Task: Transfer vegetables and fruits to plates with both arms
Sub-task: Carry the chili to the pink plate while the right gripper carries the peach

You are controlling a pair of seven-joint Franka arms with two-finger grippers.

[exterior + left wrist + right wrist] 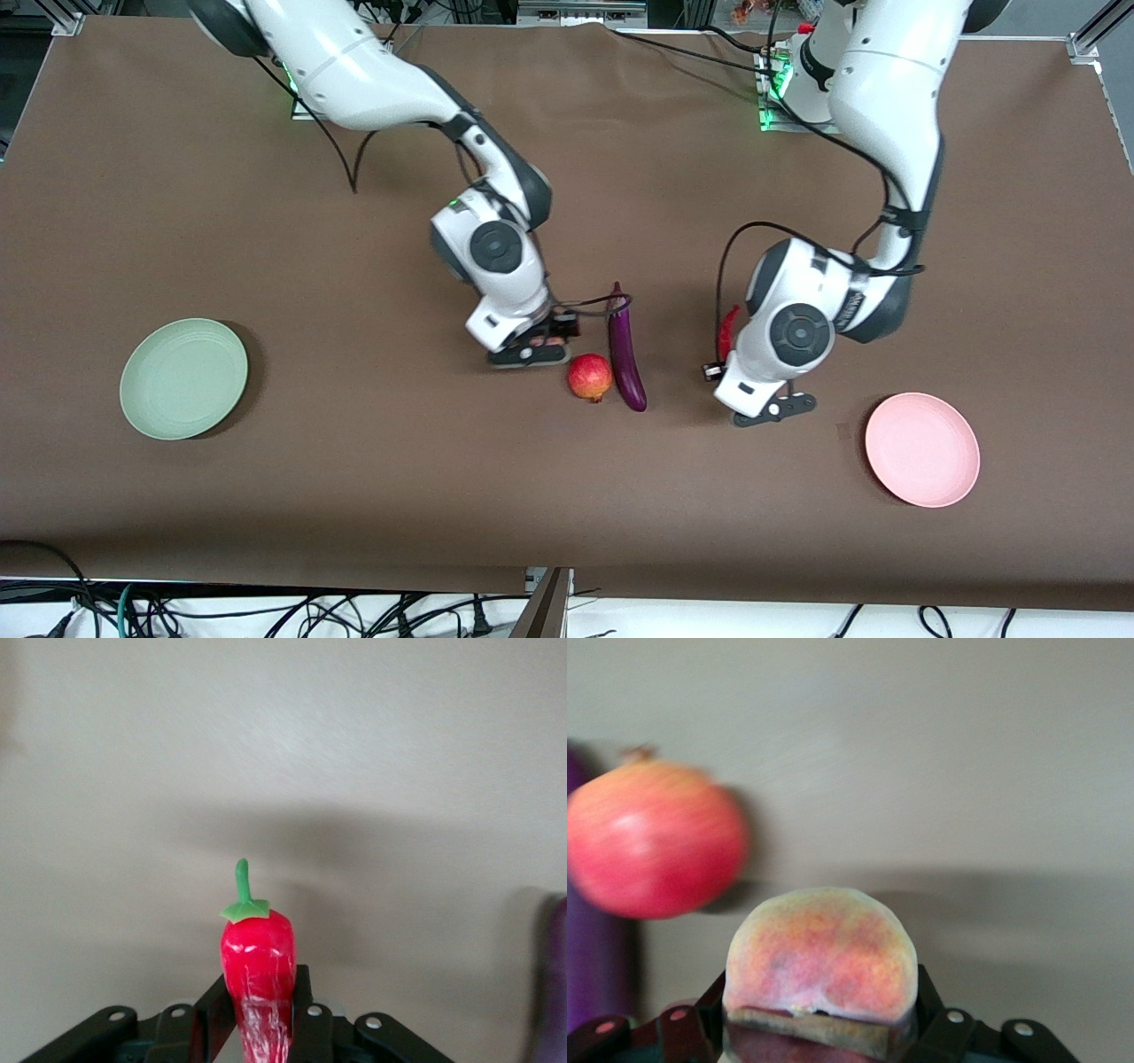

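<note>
The left gripper point(264, 1028), at centre-right of the front view, is clamped on the chili pepper point(257, 970); glossy and tapered, it may slip, so mid-body is the safest hold. The right gripper point(819, 1028), at centre, is clamped on the peach point(822, 952); round and probably soft, it seems best held across its widest part. The wrist views show both grips; the front view adds the pomegranate point(590, 377) beside the eggplant point(625, 354), the green plate point(183, 379) at lower left and the pink plate point(922, 449) at lower right.

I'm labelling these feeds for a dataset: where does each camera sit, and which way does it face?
Front view: high across the table, facing both arms' bases; shows the pomegranate and eggplant.
Left wrist view: on the left arm, over its left gripper shut on the chili pepper.
Right wrist view: on the right arm, right gripper shut on the peach.
Shared: the pomegranate, front and right wrist.
</note>
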